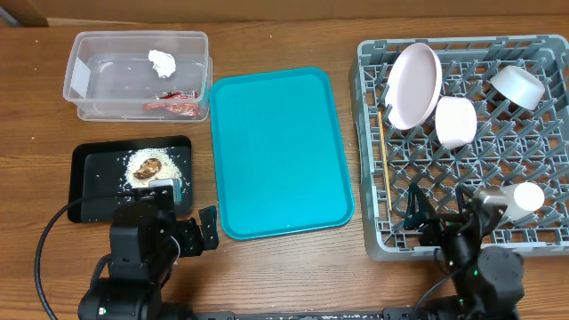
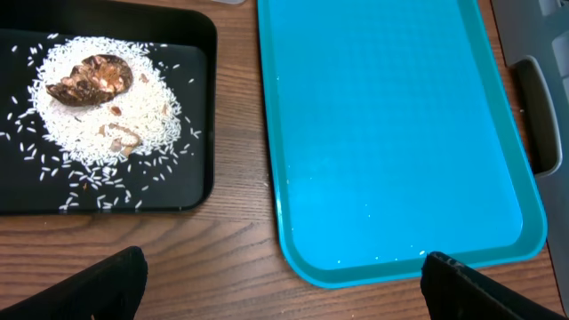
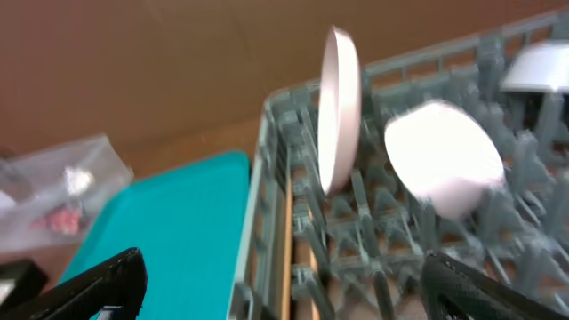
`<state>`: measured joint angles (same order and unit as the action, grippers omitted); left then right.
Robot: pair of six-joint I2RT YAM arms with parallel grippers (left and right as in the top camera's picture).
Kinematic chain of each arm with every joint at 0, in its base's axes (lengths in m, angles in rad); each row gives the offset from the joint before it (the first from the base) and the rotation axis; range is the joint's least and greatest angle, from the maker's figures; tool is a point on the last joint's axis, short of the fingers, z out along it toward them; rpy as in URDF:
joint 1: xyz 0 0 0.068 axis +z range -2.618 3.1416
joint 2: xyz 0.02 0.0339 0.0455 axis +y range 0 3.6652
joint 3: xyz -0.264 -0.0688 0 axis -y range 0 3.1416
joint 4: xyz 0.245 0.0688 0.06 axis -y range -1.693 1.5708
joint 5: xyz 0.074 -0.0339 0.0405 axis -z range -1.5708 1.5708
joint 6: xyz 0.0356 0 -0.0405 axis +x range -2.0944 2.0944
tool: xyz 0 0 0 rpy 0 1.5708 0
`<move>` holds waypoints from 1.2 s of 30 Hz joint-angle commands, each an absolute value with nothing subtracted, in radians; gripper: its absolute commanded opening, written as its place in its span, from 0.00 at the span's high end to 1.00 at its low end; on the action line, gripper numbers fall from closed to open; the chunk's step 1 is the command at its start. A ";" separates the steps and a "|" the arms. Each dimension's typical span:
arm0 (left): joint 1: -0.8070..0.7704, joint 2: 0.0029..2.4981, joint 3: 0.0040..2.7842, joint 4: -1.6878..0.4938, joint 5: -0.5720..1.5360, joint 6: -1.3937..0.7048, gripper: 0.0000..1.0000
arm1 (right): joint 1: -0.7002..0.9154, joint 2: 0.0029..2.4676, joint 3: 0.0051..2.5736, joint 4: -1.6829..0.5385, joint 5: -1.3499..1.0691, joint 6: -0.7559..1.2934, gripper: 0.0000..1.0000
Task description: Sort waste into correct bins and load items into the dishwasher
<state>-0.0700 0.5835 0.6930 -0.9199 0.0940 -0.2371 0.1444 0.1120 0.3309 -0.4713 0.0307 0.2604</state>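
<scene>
No writing, brand or number is legible. The pale sticker on the clear tub, at ten o'clock overhead, is too small to read.

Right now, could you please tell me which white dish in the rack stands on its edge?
The round white plate at the dish rack's left rear: thin, flat and propped upright, whereas the white bowl beside it is deep and rounded.

Overhead: bright, even light, sharp pic, only soft faint shadows on counter. Left wrist: sharp too; pale sheen on teal tray twd its near end. Right wrist: blurred throughout, plate & rack smeared, edges soft.
</scene>
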 commanded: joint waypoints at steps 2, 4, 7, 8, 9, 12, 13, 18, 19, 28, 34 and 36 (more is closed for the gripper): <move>-0.066 0.582 0.689 -0.920 0.097 -0.255 0.00 | 0.141 0.001 0.213 -0.316 0.020 0.208 0.00; -0.066 0.582 0.689 -0.920 0.097 -0.255 0.00 | 0.136 0.003 0.164 -0.210 0.020 0.187 0.00; -0.066 0.582 0.689 -0.920 0.097 -0.255 0.00 | 0.125 0.003 0.104 -0.083 -0.001 0.154 0.00; -0.066 0.582 0.689 -0.920 0.097 -0.255 0.00 | 0.118 0.003 0.086 -0.048 -0.003 0.149 0.00; -0.066 0.582 0.689 -0.920 0.097 -0.255 0.00 | 0.110 0.003 0.066 -0.009 -0.003 0.149 0.00; -0.066 0.582 0.689 -0.920 0.097 -0.255 0.00 | 0.085 0.003 0.007 0.085 0.000 0.139 0.00; -0.066 0.582 0.689 -0.920 0.097 -0.255 0.00 | 0.081 0.002 0.008 0.073 -0.019 0.118 0.00; -0.066 0.582 0.689 -0.920 0.097 -0.255 0.00 | 0.075 0.002 0.007 0.019 -0.047 -0.032 0.00; -0.066 0.582 0.689 -0.920 0.097 -0.255 0.00 | 0.075 0.002 0.007 -0.014 -0.047 -0.032 0.00; -0.066 0.582 0.689 -0.920 0.097 -0.255 0.00 | 0.075 0.002 0.008 -0.081 -0.039 -0.027 0.00; -0.066 0.582 0.689 -0.920 0.097 -0.255 0.00 | 0.075 0.003 0.008 -0.081 -0.039 -0.027 0.00; -0.066 0.582 0.689 -0.920 0.097 -0.255 0.00 | 0.075 0.003 0.008 -0.081 -0.039 -0.027 0.00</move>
